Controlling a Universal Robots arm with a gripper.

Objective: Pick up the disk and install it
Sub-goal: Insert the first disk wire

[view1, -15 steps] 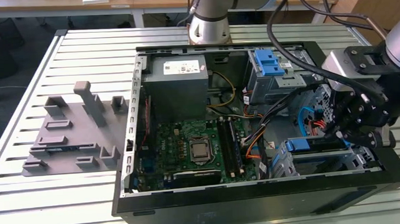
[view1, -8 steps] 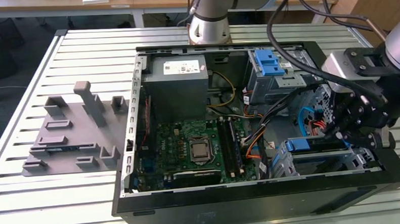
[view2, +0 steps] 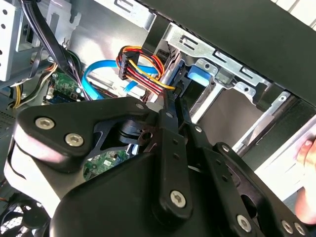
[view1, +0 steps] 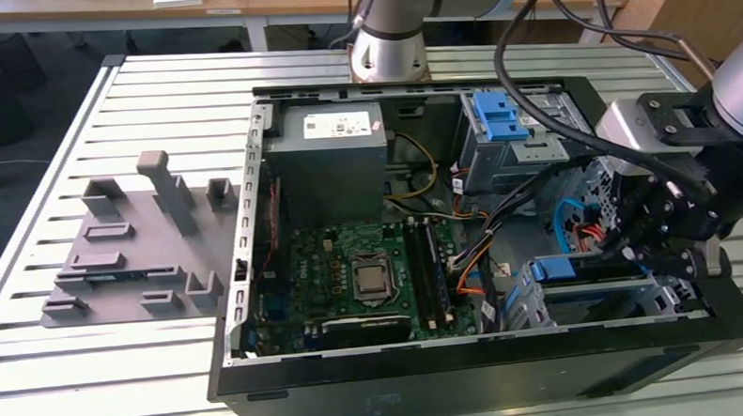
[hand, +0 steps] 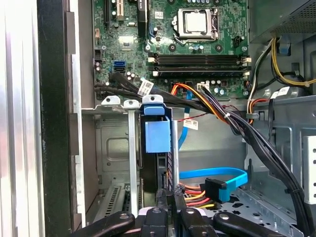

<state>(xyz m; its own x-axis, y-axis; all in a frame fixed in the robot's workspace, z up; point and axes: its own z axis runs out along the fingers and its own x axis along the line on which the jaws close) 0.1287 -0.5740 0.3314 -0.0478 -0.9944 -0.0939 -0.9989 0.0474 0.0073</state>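
The disk (hand: 158,136) stands on edge in the computer case's (view1: 479,372) drive cage (hand: 118,163), the pincer (hand: 168,200) seemingly narrowed on its end.

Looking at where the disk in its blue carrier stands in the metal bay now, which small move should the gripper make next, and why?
Probably a short, straight push further into the metal drive bay. The flat disk in its blue plastic carrier stands on edge in the bay slot, and the black gripper is closed on its rear edge, so it appears not fully seated. The orange, yellow and red cable bundle lies close by, so go slowly.
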